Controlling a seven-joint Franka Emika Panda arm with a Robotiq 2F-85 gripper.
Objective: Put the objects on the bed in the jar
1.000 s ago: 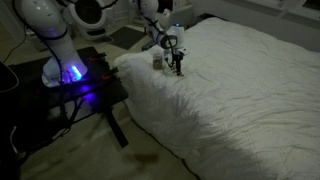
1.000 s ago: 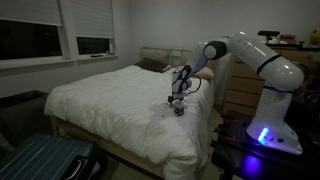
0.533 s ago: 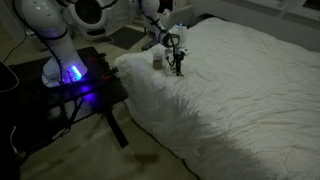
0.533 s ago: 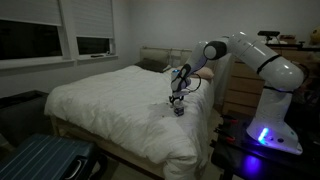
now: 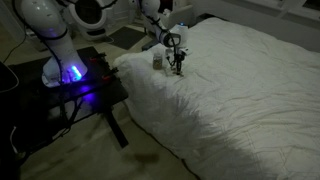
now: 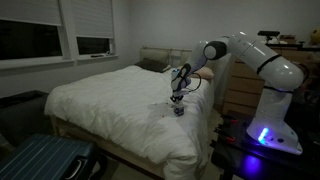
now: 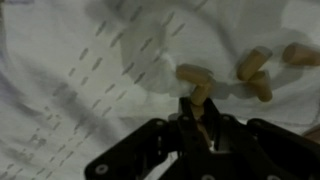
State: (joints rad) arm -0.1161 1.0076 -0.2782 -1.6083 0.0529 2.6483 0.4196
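In an exterior view, the robot's smooth white arm (image 5: pixel 50 30) rises at the far left from a base lit blue, on a dark, flat-topped stand (image 5: pixel 95 90) whose corner sits just beside the edge of the bed (image 5: pixel 240 90). Next comes the jar (image 5: pixel 157 61), a small upright greyish cylinder standing on the cover near that edge. Just right of it the pincer (image 5: pixel 178 69) points straight down with its tips at the cover. Beyond it the rumpled white quilt spreads wide and bare to the right.

In an exterior view from the foot end, a ribbed dark suitcase (image 6: pixel 40 160) lies on the floor at lower left. The bed (image 6: pixel 110 100) fills the middle, and the pincer (image 6: pixel 177 103) hangs over its right-hand side close to the edge, the arm (image 6: pixel 255 55) arching in from the right.

In the wrist view, soft quilt (image 7: pixel 80 70) with rows of short stitched dashes and shallow folds covers the left. In the middle the black pincer (image 7: pixel 200 108) has its tips closing on an upright piece (image 7: pixel 199 95), a short tan cylinder. Another piece (image 7: pixel 193 72) lies just above it, touching or nearly so. To the right are three more rounded stubs (image 7: pixel 253 62) (image 7: pixel 262 88) (image 7: pixel 300 53), close together on the cover, the last at the picture's edge.
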